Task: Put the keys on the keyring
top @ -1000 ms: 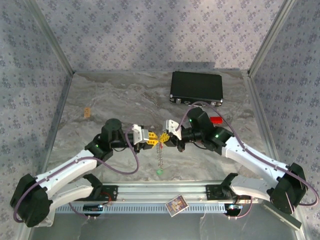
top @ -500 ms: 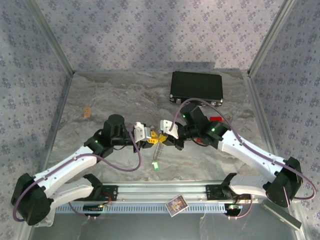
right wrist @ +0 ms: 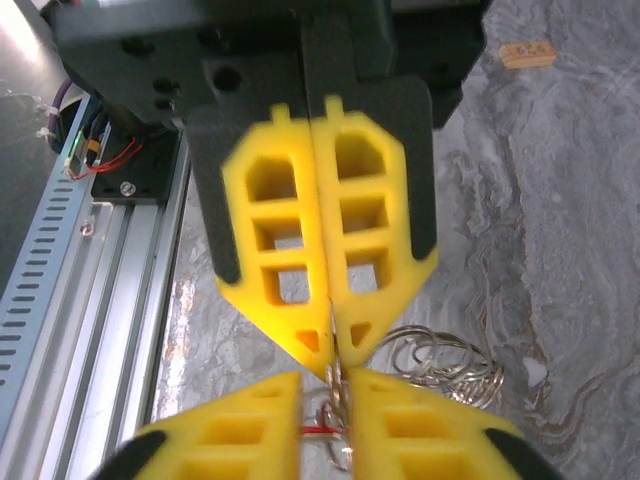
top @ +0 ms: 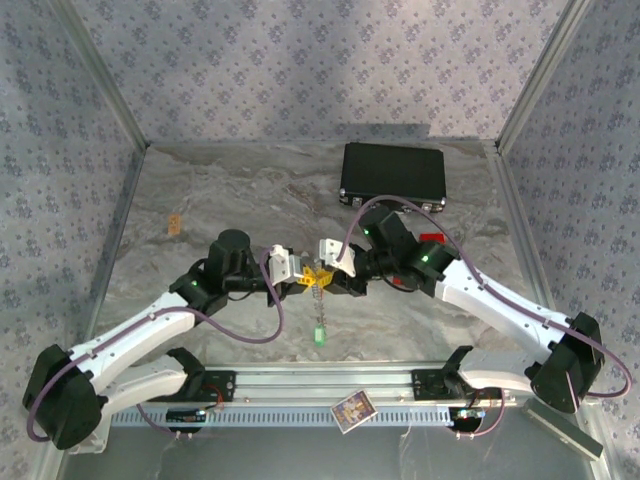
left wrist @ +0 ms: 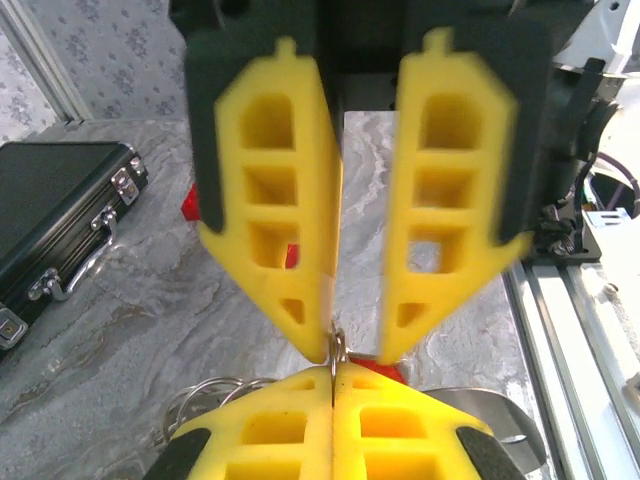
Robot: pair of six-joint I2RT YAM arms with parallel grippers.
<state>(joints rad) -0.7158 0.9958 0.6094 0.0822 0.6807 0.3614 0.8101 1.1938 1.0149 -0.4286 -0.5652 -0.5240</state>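
Keyring of thin pale silvery wire and chain [top: 318, 305], from the top external camera: hanging in the air over the grey marbled desk [top: 230, 190], with the small green and white key [top: 320, 337] at its lower end. Left tool [top: 308, 279] and right tool [top: 327, 276] meeting tip to tip at its upper end. Behind them, well apart from the work, a black hard case with metal latches [top: 392, 178] and a red cylinder [top: 432, 240].

From the left wrist: left tool [left wrist: 334, 372] pressed fully closed, a thin loop of the keyring [left wrist: 338, 347] pinched at the very tips. Right tool [left wrist: 352, 345] opposite, jaws standing apart around that loop, seemingly not squeezing it.

From the right wrist: right tool [right wrist: 330, 385] again with a gap, left tool [right wrist: 330, 355] again closed. More coils of the keyring [right wrist: 440, 362] just beside the tips. Low in the gap a thin red line [right wrist: 320, 430]; cannot tell whether the red key.

To do this step well, probably: hold the left pinch firm, since likely carrying the whole weight alone. Let the hanging key come to rest. Close the right tool on bare wire just beside the left tips, never on the yellow foam. Move slowly and little.

Writing: small picture card [top: 352, 410] on the aluminium rail [top: 300, 382] and tan tag [right wrist: 527, 52] with dark marks, both too small to read. No brand legible on the case.
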